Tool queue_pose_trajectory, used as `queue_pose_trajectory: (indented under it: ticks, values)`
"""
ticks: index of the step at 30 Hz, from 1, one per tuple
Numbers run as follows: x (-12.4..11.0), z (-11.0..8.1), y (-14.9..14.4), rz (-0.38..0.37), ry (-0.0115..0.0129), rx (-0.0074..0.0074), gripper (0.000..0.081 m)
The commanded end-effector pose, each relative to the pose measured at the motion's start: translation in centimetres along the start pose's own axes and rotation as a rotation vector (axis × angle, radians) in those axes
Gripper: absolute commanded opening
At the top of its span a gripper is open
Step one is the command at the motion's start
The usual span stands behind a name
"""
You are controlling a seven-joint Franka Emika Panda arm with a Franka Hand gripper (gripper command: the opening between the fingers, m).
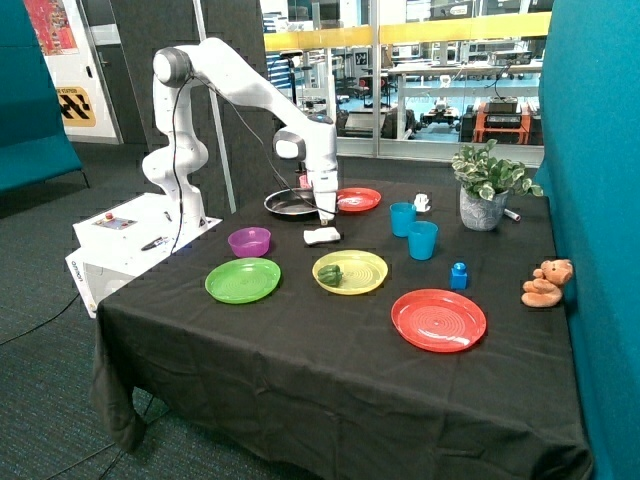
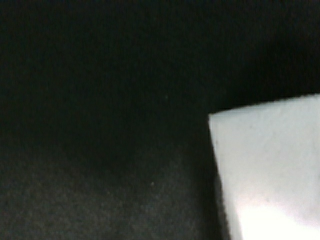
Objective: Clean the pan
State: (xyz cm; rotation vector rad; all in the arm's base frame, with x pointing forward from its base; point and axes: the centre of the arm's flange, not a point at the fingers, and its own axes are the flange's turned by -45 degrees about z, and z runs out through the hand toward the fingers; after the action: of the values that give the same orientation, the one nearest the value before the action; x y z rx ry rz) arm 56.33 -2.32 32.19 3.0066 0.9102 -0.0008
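Hanging low over the black tablecloth (image 1: 330, 380), the white arm's gripper (image 1: 325, 217) sits just above a small white sponge-like block (image 1: 322, 236); whether it is released or clenched cannot be told. The round black pan with a shiny rim (image 1: 290, 204) lies just behind, centre-upper frame, beside a red plate (image 1: 358, 199). The wrist view shows only the pale block's corner (image 2: 270, 165) on dark cloth.

Pan (image 1: 291, 204): round, black inside, shiny rim, flat on table.
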Motion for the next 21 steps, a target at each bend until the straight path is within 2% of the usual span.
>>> queue_pose_trajectory:
  ticks: [1, 21]
  values:
    - [-0.5, 0.7, 0.3, 0.016, 0.0006, 0.0001, 0.0808]
    - [-1.0, 3.2, 0.2, 0.038, 0.0006, 0.0001, 0.0787]
